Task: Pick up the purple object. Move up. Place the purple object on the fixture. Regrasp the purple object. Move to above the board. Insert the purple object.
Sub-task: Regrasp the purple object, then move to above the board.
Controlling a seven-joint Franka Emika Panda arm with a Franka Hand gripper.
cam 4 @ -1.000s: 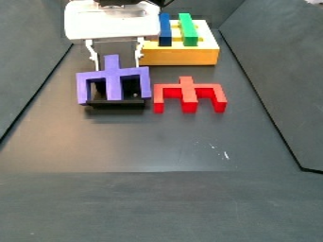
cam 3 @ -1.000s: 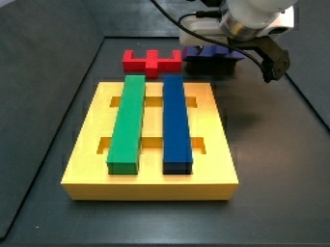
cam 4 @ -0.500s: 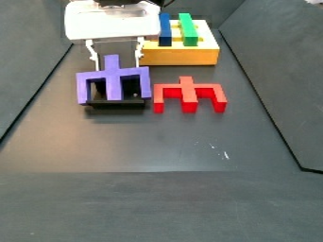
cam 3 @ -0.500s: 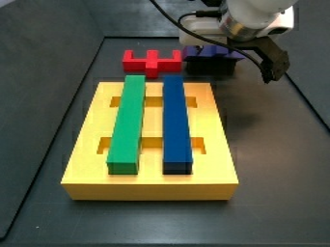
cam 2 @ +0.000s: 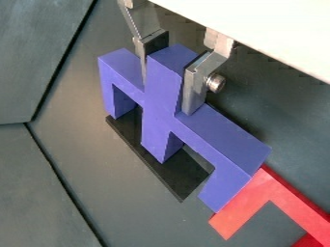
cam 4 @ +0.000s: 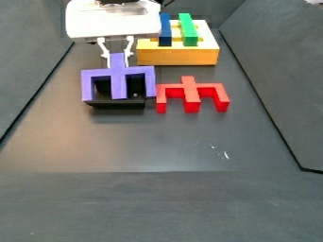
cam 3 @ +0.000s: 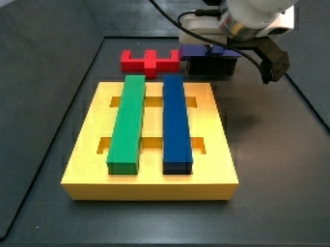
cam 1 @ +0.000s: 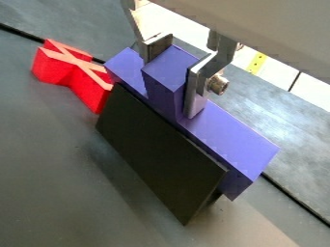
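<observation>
We see the gripper (cam 2: 173, 69) pinching the raised centre tab of the purple object (cam 2: 175, 116), which sits on the black fixture (cam 1: 161, 166). The red notched block (cam 4: 190, 94) lies just beside it; the yellow board (cam 3: 152, 141) bears green and blue bars.

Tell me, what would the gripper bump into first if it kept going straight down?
Probably the purple object. The gripper points down with a finger on either side of its raised centre tab, above the wide bar resting on the fixture.
</observation>
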